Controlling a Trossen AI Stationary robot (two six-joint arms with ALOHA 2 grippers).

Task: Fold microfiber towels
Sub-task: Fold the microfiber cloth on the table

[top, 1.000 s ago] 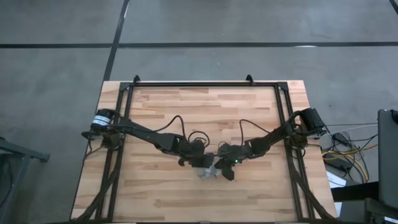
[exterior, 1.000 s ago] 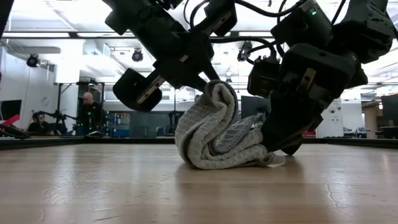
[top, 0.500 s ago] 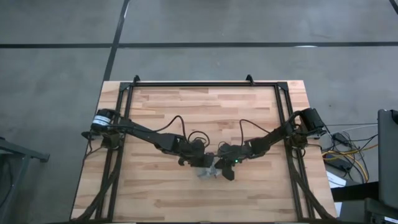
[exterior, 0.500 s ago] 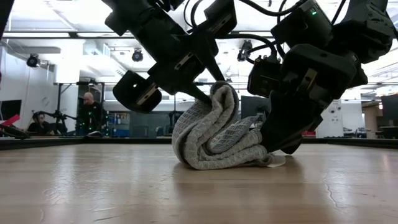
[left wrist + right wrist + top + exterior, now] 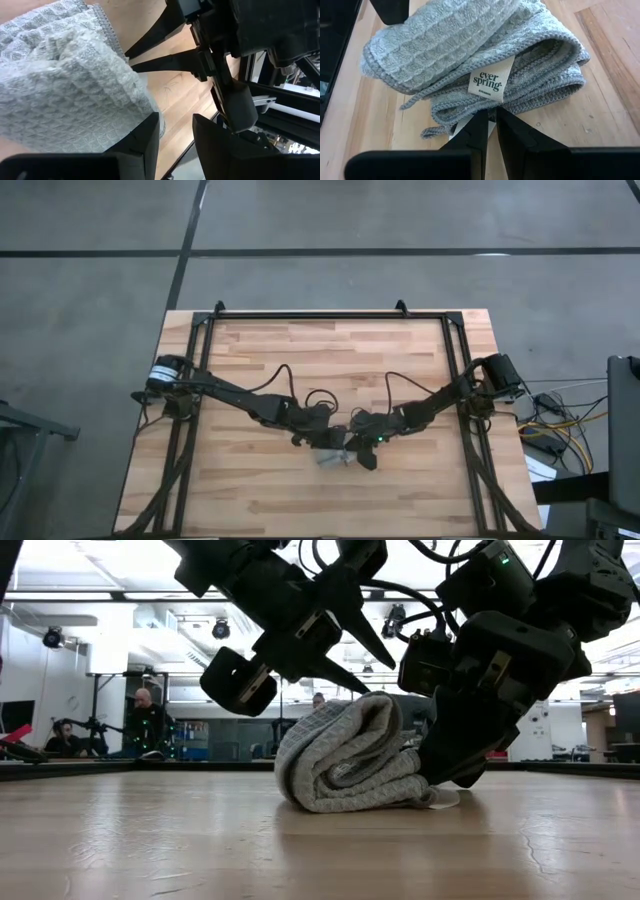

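Sitting in a soft heap near the middle of the wooden tabletop (image 5: 400, 360), the grey-green towel (image 5: 345, 755) is folded over on itself in a few thick layers. It looks like a fat little roll, with loose edges poking out at one end. A small white tag (image 5: 490, 80) with words on it hangs from one edge.

The left pincer (image 5: 345, 660) hangs just above the top of the towel. Its two fingers are spread apart and nothing is between them, so it has let go of the cloth. The top flap curls up loosely over the layers below.

The right pincer (image 5: 490, 122) is down at the tabletop, at the end of the towel where the tag is. Its fingers are pressed nearly together, and they seem to be pinching a thin edge of the cloth there. That end of the towel is held down against the wood.

I think the folding is a good way along. The cloth has been doubled over and is now much smaller than a spread-out towel would be. But the heap is lumpy, and the edges do not line up. It may need one more fold or some smoothing, and the right pincer has not yet let go.
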